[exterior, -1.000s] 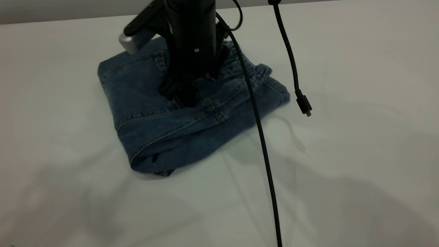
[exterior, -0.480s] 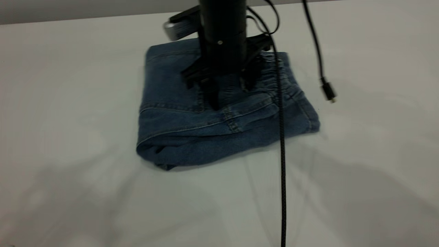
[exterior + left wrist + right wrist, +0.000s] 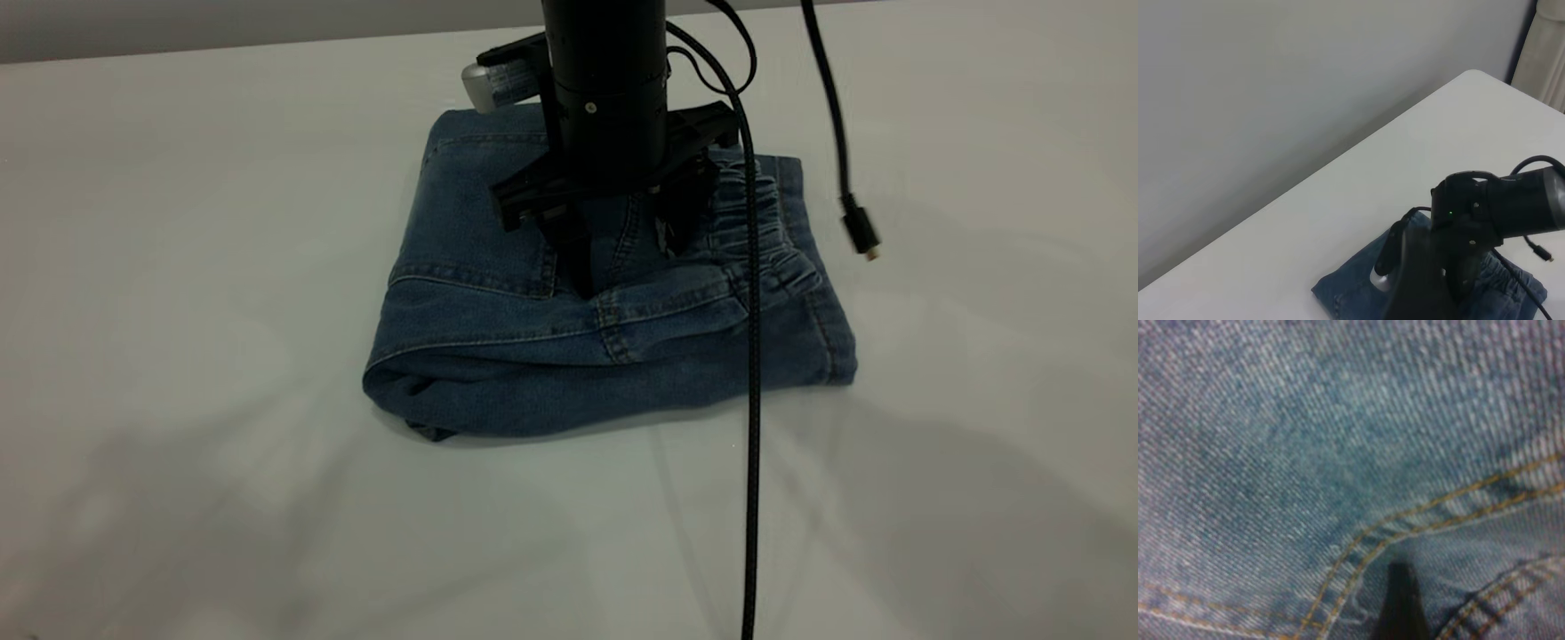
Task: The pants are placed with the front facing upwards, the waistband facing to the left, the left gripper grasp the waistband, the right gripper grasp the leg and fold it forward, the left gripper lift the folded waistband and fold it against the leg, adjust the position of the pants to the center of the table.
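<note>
- The pants (image 3: 533, 356) are lying folded into a compact, roughly square bundle on the white worktop (image 3: 178, 267), around the middle of the exterior view and towards its far edge.
- The thick folded edge is facing the camera, and the layers are stacking up at the bundle's near left corner.
- The waistband (image 3: 769, 240) is lying on top of the bundle along its right side, its gathered elastic crinkling beside a belt loop.
- The right gripper (image 3: 627, 253) is pointing straight down from above and pressing onto the top layer of denim.
- Its fingers (image 3: 578, 258) are standing spread apart; they are gripping nothing, and only the tips are touching the cloth near a pocket seam.
- In the right wrist view, denim (image 3: 1305, 453) is filling the whole picture, with tan double stitching curving across it and one dark fingertip (image 3: 1401, 603) resting on the fabric.
- A braided black cable (image 3: 754, 373) is hanging down from the right arm, crossing in front of the waistband and running off the near edge of the exterior view.
- A second, thinner cable is dangling to the right, its plug (image 3: 861, 233) hanging above the worktop just clear of the pants.
- The left wrist view is looking from a distance at the right arm (image 3: 1501, 207) bending over the pants (image 3: 1345, 297), with a plain wall behind the worktop (image 3: 1405, 167).
- The left gripper itself is appearing only as a dark blur at the bottom of that view.
</note>
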You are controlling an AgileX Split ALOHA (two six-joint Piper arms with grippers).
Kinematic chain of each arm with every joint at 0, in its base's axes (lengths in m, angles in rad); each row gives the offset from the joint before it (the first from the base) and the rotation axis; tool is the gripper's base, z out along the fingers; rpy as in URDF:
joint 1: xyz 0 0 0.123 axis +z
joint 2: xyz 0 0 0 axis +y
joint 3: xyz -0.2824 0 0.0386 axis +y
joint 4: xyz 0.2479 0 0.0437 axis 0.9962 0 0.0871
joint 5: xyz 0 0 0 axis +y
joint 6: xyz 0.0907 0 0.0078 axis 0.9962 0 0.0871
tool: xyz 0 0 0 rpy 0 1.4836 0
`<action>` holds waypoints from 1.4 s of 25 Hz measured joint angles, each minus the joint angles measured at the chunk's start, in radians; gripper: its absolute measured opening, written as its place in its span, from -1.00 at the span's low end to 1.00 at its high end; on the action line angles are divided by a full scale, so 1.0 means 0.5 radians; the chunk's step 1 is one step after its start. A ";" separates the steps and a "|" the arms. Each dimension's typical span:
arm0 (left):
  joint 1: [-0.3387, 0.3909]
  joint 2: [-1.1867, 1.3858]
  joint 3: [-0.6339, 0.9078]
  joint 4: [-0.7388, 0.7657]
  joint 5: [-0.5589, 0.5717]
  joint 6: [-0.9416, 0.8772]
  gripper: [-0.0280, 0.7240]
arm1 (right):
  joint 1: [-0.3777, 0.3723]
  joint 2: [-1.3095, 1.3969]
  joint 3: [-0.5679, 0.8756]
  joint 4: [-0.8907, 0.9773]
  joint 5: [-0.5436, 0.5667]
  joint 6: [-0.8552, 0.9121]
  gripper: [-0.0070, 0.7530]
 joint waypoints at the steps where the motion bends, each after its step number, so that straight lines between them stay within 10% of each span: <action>1: 0.000 0.000 0.000 0.000 0.000 0.000 0.32 | 0.000 -0.015 0.002 -0.004 0.024 -0.005 0.28; 18: 0.000 -0.082 0.000 0.231 0.057 -0.094 0.32 | 0.004 -0.861 0.026 -0.033 0.263 -0.375 0.28; 35: 0.000 -0.671 0.072 0.525 0.799 -0.761 0.31 | 0.004 -2.077 0.526 0.438 0.263 -0.622 0.16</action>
